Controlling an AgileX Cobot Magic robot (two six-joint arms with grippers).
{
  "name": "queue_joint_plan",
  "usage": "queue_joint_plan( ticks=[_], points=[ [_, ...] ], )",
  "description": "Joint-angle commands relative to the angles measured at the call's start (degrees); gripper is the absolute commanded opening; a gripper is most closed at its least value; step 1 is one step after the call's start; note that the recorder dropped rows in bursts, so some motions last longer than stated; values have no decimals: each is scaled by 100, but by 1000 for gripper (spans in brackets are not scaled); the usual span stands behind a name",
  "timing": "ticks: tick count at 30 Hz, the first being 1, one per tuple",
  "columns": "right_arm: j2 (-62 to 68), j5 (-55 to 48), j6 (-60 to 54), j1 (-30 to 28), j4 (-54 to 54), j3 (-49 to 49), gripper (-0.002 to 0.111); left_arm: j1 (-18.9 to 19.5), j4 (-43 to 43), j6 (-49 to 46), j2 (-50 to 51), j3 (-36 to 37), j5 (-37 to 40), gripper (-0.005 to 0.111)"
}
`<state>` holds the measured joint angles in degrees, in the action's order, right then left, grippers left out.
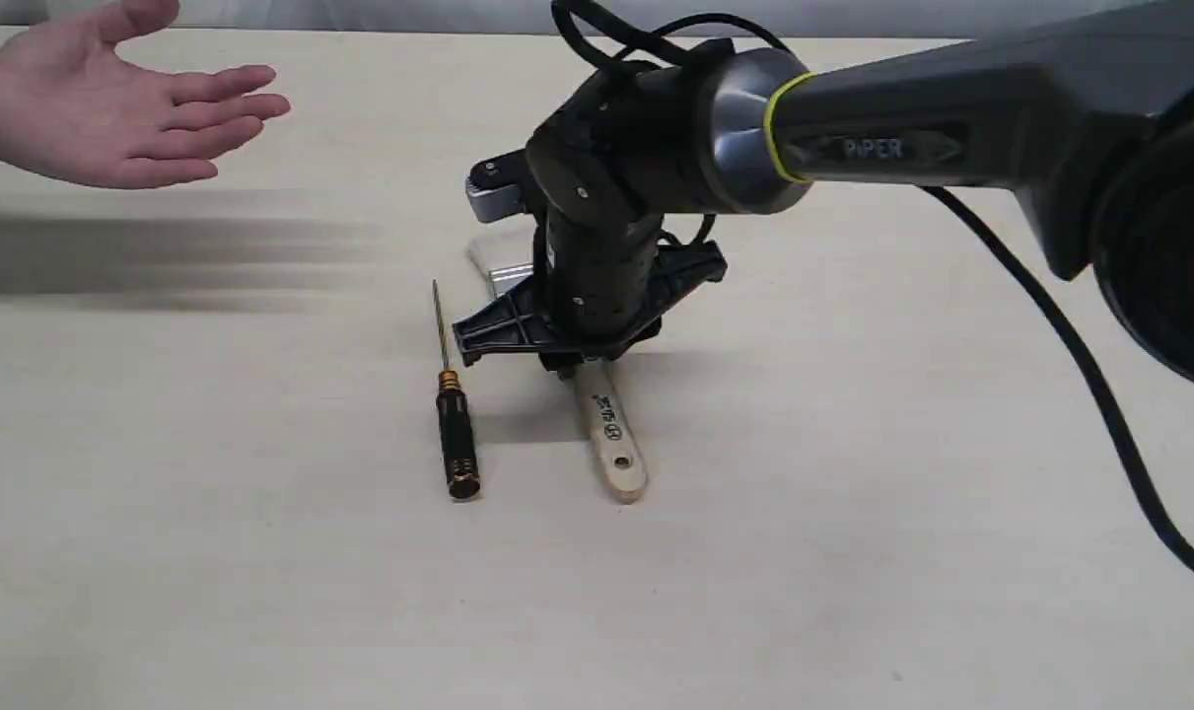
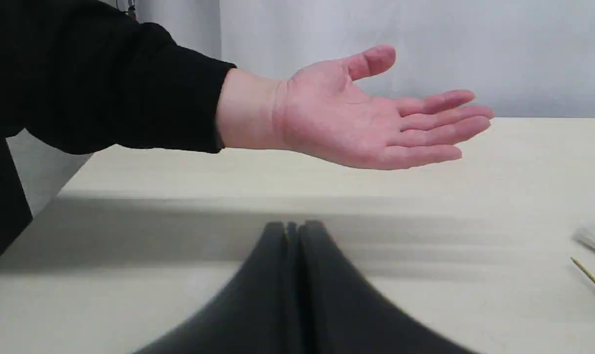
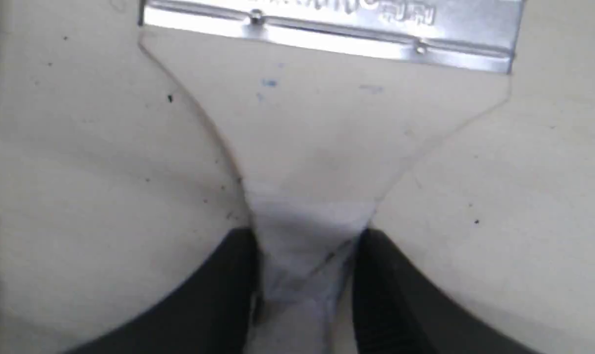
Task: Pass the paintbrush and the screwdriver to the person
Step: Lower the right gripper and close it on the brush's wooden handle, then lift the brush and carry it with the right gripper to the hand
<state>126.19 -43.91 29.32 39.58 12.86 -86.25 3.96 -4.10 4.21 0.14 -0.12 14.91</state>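
Right tool (image 1: pixel 569 369) at paintbrush (image 1: pixel 611 439) handle; screwdriver (image 1: pixel 456 434) just beside; open hand (image 1: pixel 104 108) far left.

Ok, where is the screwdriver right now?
In the exterior view the screwdriver lies on the table near centre, just left of the paintbrush handle, clear of the right claw on the brush.

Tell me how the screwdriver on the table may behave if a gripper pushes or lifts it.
The screwdriver has a round black handle, so it would probably roll if nudged sideways. Its thin metal shaft looks stiff, so it should lift without bending. Being slim, it is likely light.
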Motion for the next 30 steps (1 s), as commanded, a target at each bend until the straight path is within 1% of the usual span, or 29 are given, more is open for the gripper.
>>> queue_joint_plan(
  ticks=[1,5,11,13,17,19,22,26,29,30],
  points=[
    [5,56,-64,-41,175,35,4,-32,12,12,-14,12,-64,0],
    [-429,94,-306,1,136,35,4,-32,12,12,-14,12,-64,0],
    [-1629,143,-793,394,125,35,4,-32,12,12,-14,12,-64,0],
    [-2035,284,-917,555,125,35,4,-32,12,12,-14,12,-64,0],
    [-2647,990,-1036,875,112,-73,4,-32,12,12,-14,12,-64,0],
    [-2674,1149,-1185,985,63,-324,4,-32,12,12,-14,12,-64,0],
    [-2387,1127,-1620,1055,-322,-864,4,-32,12,12,-14,12,-64,0],
    [-1683,1104,-2345,1055,-1070,-1638,4,-32,12,12,-14,12,-64,0],
    [-1102,1105,-2595,1055,-1244,-2039,5,-32,29,12,-14,12,-49,0],
    [-878,1082,-2595,1055,-1244,-2185,8,-32,21,12,-14,12,-59,0]
  ],
)
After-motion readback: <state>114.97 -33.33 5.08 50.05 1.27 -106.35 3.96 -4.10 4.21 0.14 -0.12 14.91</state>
